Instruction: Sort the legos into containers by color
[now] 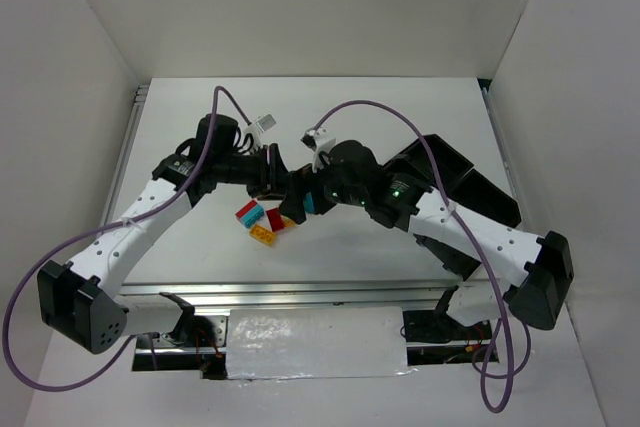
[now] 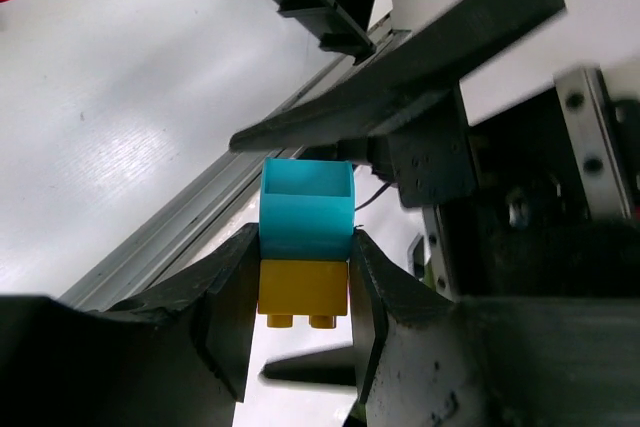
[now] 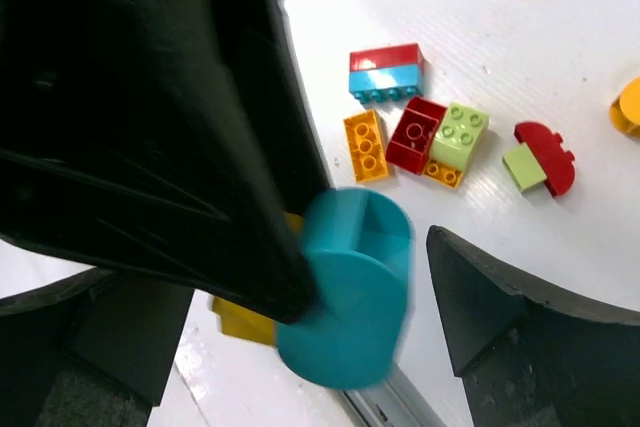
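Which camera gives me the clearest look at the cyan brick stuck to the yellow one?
Left wrist: the cyan brick sits sharp, stacked on the yellow brick, in the left hand. Right wrist shows it blurred, partly hidden. Top external catches only a cyan sliver between the arms.

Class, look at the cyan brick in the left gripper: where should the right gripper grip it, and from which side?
Probably by the cyan brick's free end, which sticks out past the left gripper; only its base and the yellow brick are clamped. Bring the open right gripper in from opposite the left, closing across the bare side walls.
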You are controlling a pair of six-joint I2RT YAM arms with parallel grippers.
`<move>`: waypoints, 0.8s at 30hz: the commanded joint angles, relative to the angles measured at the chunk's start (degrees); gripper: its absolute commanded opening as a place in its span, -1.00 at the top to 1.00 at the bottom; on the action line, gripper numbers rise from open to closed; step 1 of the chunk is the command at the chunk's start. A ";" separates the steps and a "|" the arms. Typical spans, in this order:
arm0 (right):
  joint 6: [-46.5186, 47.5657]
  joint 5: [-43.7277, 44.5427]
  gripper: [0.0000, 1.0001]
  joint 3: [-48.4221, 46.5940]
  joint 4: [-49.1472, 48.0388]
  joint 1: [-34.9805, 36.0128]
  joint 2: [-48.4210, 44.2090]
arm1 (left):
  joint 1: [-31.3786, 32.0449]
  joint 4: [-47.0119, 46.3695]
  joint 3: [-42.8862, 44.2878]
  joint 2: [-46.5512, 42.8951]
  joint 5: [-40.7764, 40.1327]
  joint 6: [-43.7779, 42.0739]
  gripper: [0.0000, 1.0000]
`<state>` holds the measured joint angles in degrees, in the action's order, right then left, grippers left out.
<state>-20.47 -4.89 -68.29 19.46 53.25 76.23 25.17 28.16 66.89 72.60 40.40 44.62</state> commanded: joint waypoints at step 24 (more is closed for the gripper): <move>-17.66 -52.60 -0.99 18.37 -28.07 -25.39 -12.60 | 0.32 -15.50 -1.94 -5.36 16.81 -5.25 1.00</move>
<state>-33.56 -53.12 -49.47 1.21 28.23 63.11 25.39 19.86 64.86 70.02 51.33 38.81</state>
